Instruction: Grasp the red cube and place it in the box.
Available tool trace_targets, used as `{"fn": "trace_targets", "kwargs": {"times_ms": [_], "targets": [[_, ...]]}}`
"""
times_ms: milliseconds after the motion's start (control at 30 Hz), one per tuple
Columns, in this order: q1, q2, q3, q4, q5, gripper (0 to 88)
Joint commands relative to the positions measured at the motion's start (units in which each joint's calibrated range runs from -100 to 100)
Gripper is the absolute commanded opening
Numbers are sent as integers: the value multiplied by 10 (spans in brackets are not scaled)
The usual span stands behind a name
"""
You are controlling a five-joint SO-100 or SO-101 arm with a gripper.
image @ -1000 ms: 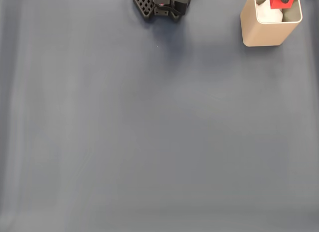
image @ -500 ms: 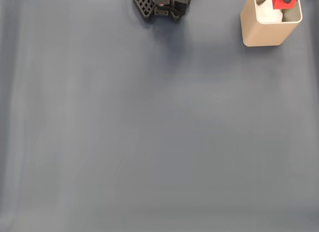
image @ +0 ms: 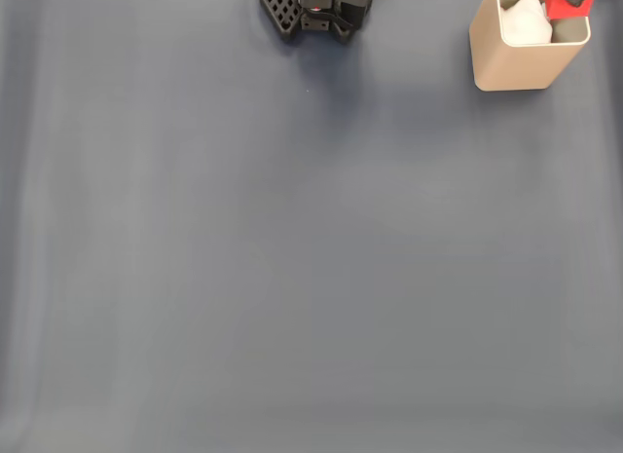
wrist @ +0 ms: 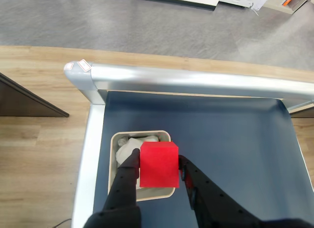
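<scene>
In the wrist view, low in the frame, the black fingers (wrist: 128, 176) pinch the red cube (wrist: 159, 164) directly over the open box (wrist: 114, 176), which holds something white. The fixed view shows the box (image: 516, 68) at the upper right of the dark blue counter (image: 292, 258), with the cube (image: 563, 3) at its top right rim, cut off by the frame's top edge.
</scene>
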Motion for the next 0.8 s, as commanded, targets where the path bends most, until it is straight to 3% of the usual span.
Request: {"fn": "trace_targets", "kwargs": {"times_ms": [0, 500, 767], "targets": [[-4, -5, -8, -12, 18, 243], [3, -20, -5, 3, -22, 460], [-1, -27, -3, 1, -13, 509]]}}
